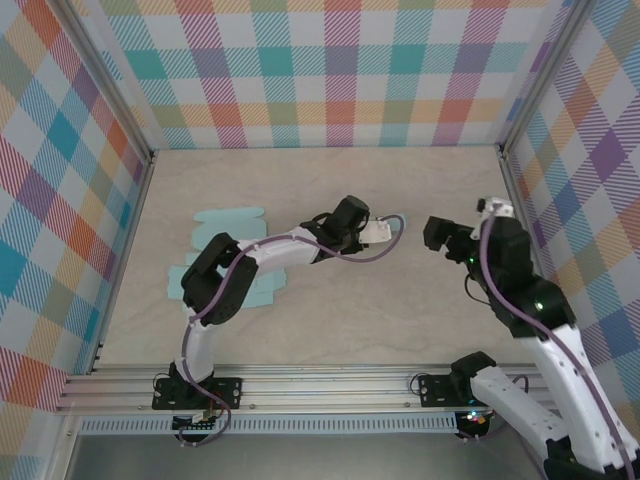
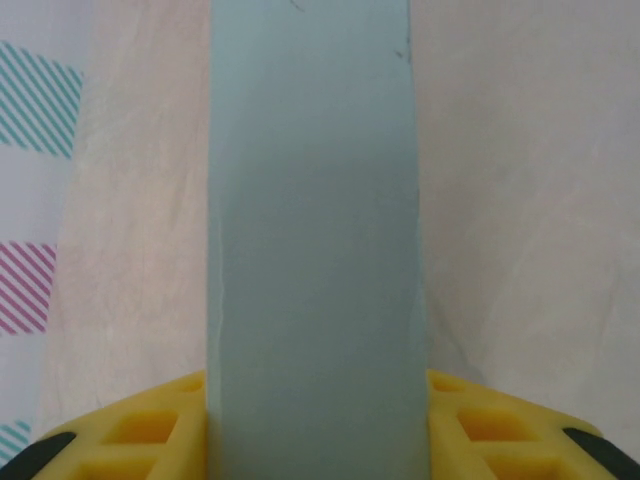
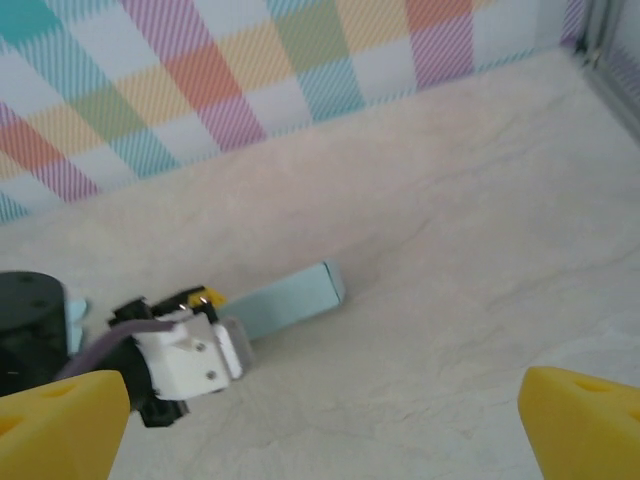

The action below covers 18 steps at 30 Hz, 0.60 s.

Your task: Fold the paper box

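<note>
The paper box (image 2: 315, 250) is a long, narrow light-blue folded block. In the left wrist view it runs straight out between the yellow fingers (image 2: 150, 432), which press on both its sides. My left gripper (image 1: 388, 228) is shut on one end of the box (image 1: 399, 222) near the table's middle, held low over the surface. In the right wrist view the box (image 3: 290, 300) sticks out to the right of the left gripper (image 3: 205, 303). My right gripper (image 1: 440, 235) stands open a short way to the right of the box, its yellow fingertips (image 3: 60, 425) wide apart with nothing between them.
A flat light-blue unfolded paper box lies on the table at the left, partly under the left arm. Checked walls (image 1: 330, 70) close in the back and sides. A metal rail (image 1: 320, 385) runs along the near edge.
</note>
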Each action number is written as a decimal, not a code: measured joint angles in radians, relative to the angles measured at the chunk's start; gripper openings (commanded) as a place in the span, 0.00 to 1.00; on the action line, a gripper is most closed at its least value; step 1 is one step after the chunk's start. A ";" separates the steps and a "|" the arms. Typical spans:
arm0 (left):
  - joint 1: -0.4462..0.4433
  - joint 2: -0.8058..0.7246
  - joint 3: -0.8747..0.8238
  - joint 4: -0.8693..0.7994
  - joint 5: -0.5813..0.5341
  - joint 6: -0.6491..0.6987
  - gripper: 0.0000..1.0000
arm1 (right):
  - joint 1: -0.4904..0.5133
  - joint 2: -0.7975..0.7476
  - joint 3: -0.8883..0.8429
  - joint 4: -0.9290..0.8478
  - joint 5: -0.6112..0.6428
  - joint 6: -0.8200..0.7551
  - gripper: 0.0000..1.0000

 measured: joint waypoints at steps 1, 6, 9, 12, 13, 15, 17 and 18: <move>-0.009 0.019 0.024 0.004 0.000 0.011 0.35 | 0.000 -0.044 -0.003 0.000 0.018 -0.003 1.00; -0.043 0.110 0.127 0.031 -0.004 0.065 0.36 | 0.000 -0.221 -0.062 0.008 0.066 -0.008 1.00; -0.061 0.163 0.187 0.042 -0.022 0.108 0.37 | 0.000 -0.272 -0.107 0.002 0.086 -0.006 1.00; -0.076 0.207 0.229 0.071 -0.041 0.145 0.38 | 0.000 -0.296 -0.143 0.000 0.095 -0.007 1.00; -0.082 0.220 0.242 0.080 -0.045 0.152 0.38 | 0.000 -0.301 -0.151 0.001 0.097 -0.007 1.00; -0.089 0.240 0.264 0.088 -0.055 0.163 0.41 | 0.000 -0.304 -0.155 -0.002 0.098 -0.007 1.00; -0.093 0.249 0.277 0.089 -0.056 0.167 0.49 | 0.000 -0.304 -0.155 -0.002 0.098 -0.008 1.00; -0.093 0.250 0.278 0.088 -0.055 0.166 0.55 | 0.000 -0.304 -0.155 -0.002 0.097 -0.011 1.00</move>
